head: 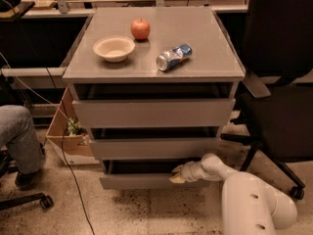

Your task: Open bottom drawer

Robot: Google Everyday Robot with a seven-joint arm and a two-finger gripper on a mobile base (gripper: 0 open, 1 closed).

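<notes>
The grey metal cabinet [154,67] has three plain drawer fronts. The bottom drawer [137,181], the slimmest front, stands a little out from the cabinet with a dark gap above it. My gripper [177,174] is at the top edge of that front, right of its middle, on the end of my white arm [244,199] that reaches in from the lower right. The tallest front [152,112] and the medium front [154,148] sit above it.
On the cabinet top stand a bowl [114,48], a red apple [140,29] and a lying can [173,57]. A black office chair [281,97] is close on the right. A cardboard box [63,131], a cable and a seated person's leg [19,136] are on the left.
</notes>
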